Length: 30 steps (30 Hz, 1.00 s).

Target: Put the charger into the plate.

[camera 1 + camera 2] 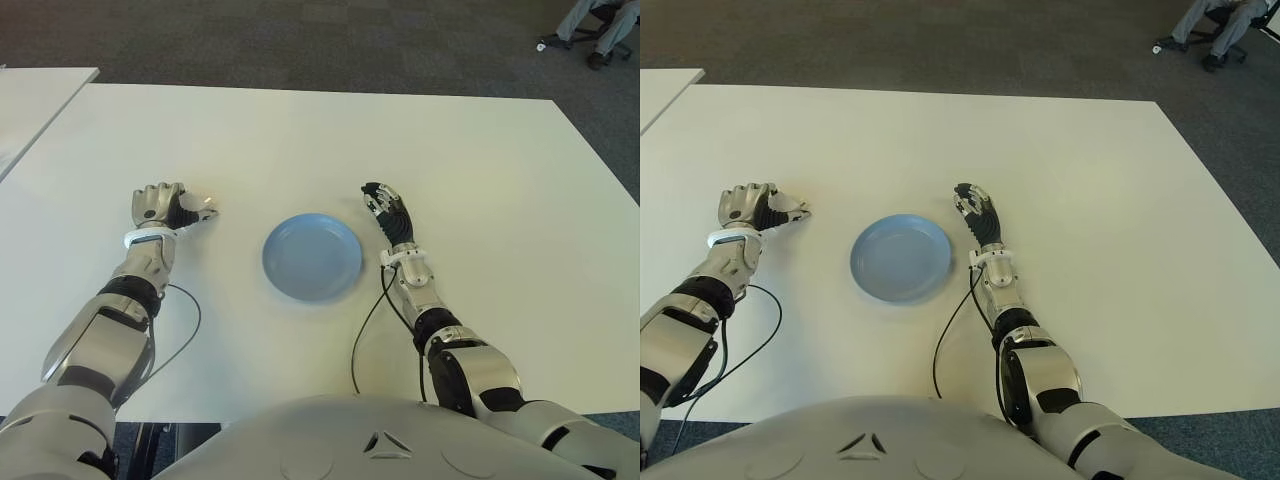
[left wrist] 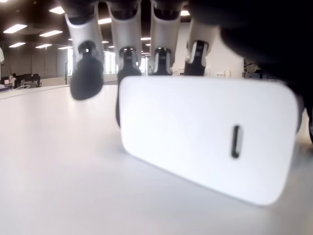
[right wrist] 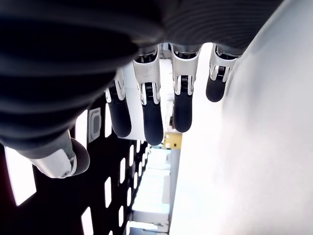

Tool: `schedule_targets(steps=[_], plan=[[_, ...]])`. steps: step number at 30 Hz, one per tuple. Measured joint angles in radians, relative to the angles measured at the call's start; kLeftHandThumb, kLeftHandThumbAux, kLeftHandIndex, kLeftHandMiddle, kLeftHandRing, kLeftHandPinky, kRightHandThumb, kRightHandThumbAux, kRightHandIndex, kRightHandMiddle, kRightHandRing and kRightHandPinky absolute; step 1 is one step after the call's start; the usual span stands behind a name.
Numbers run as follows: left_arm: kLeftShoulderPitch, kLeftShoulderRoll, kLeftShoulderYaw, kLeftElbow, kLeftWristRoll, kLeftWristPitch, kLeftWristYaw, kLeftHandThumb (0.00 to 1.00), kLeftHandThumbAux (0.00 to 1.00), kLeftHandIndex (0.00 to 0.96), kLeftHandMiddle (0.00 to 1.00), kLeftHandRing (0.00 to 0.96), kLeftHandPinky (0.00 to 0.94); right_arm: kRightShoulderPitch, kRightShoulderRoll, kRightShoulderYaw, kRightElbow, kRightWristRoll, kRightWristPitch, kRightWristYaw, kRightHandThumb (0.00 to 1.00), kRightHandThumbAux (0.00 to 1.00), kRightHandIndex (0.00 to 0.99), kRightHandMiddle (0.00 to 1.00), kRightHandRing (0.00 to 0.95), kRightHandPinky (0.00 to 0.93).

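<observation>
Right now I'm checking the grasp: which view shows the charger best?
The left wrist view: the white charger fills it, with the left hand and its fingers curled over it on the table. Both eye views show only a sliver past the thumb; the right wrist view shows none.
</observation>
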State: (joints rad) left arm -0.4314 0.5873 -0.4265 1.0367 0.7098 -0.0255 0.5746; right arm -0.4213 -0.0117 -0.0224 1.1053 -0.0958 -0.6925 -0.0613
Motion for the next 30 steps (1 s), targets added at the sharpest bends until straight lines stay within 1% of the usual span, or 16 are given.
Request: schedule_targets(steps=[2,6,12,17,20,24,30], plan=[[0.025,0.005,0.009,-0.046,0.000,0.004,0.010,0.748,0.695,0.443,0.829,0.823,0.838,-0.001,-0.002,-0.001,0.000,0.000,0.000,0.000,0.000,0.501,0.258,0.304,0.217,0.091],[0.065,0.005,0.027,-0.113,-0.005,0.007,0.039,0.749,0.696,0.443,0.845,0.840,0.834,-0.004,-0.006,-0.002,0.004,0.001,0.001,0.004,0.000,0.500,0.260,0.311,0.222,0.089],[0.096,0.004,0.061,-0.166,-0.022,0.005,0.057,0.750,0.696,0.443,0.856,0.853,0.838,-0.007,-0.005,-0.003,0.005,0.002,0.003,0.006,0.000,0.495,0.255,0.315,0.226,0.088],[0.119,0.006,0.087,-0.221,-0.026,-0.016,0.064,0.751,0.697,0.443,0.861,0.860,0.832,-0.008,-0.005,-0.004,0.006,0.003,0.003,0.007,0.000,0.494,0.255,0.319,0.229,0.078],[0.143,0.013,0.103,-0.277,-0.028,-0.023,0.062,0.751,0.697,0.443,0.862,0.861,0.833,-0.009,-0.004,-0.005,0.007,0.005,0.004,0.009,0.000,0.503,0.256,0.321,0.232,0.073],[0.165,0.024,0.121,-0.352,-0.027,-0.018,0.047,0.751,0.697,0.443,0.865,0.863,0.837,-0.011,-0.005,-0.009,0.010,0.007,0.005,0.018,0.000,0.507,0.257,0.322,0.233,0.075],[0.195,0.047,0.161,-0.533,-0.022,0.050,-0.045,0.751,0.697,0.443,0.869,0.867,0.838,-0.013,-0.004,-0.017,0.015,0.009,0.005,0.024,0.000,0.506,0.260,0.328,0.235,0.075]])
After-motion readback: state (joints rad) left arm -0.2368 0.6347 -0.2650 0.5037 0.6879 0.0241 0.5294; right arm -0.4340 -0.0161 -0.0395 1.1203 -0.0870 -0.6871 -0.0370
